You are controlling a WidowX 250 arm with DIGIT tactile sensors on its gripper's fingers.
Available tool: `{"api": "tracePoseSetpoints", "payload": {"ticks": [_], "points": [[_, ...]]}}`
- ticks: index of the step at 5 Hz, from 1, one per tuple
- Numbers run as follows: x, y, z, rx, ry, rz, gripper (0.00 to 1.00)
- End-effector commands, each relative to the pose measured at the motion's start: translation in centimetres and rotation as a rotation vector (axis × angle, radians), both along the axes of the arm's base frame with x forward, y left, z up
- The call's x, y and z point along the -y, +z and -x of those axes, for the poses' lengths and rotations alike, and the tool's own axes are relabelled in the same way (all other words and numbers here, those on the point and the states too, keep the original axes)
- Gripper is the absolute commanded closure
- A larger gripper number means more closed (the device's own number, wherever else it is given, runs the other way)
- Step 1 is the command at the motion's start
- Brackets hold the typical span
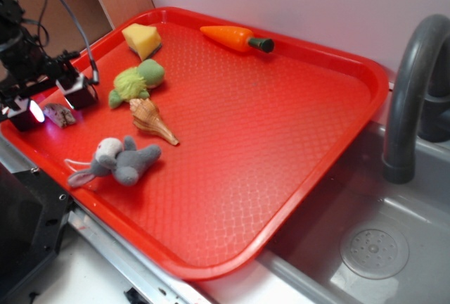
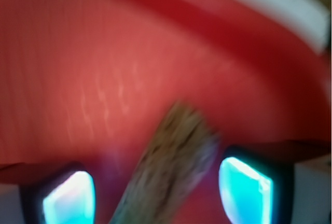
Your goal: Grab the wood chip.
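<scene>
The wood chip (image 1: pixel 59 115) is a small rough brown-grey chunk lying at the left edge of the red tray (image 1: pixel 281 135). My gripper (image 1: pixel 55 105) stands over it, open, with one finger on each side. In the blurred wrist view the wood chip (image 2: pixel 171 167) lies slanted between the two glowing fingertips (image 2: pixel 69 198), with a gap on each side. My gripper (image 2: pixel 155 195) touches nothing that I can see.
On the tray lie a tan spiral seashell (image 1: pixel 151 120), a grey plush toy (image 1: pixel 119 162), a green plush toy (image 1: pixel 137 81), a yellow sponge-like block (image 1: pixel 142 39) and an orange carrot (image 1: pixel 235 37). A grey faucet (image 1: pixel 415 86) and sink (image 1: pixel 373 248) are at right.
</scene>
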State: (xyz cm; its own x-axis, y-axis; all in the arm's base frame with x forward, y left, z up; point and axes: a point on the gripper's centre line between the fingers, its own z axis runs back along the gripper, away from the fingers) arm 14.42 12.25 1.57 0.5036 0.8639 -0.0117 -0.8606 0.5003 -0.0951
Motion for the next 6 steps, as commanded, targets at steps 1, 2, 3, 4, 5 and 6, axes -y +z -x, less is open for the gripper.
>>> {"api": "tracePoseSetpoints", "payload": {"ticks": [1,2,3,4,5,6], "points": [[1.3,-1.9,0.6,-0.028,-0.094,-0.016,1.0],[1.5,0.7,0.1,-0.045,-0.244,-0.156,1.0],[3.2,2.4,-1.1,-0.082,-0.496,-0.336,1.0],[5.0,4.6,-2.0,-0.093,-0.747,-0.365,1.0],[7.1,8.6,-3.3,-0.085,-0.896,-0.34,1.0],[10.3,12.6,-4.3,-0.057,-1.035,-0.25,1.0]]}}
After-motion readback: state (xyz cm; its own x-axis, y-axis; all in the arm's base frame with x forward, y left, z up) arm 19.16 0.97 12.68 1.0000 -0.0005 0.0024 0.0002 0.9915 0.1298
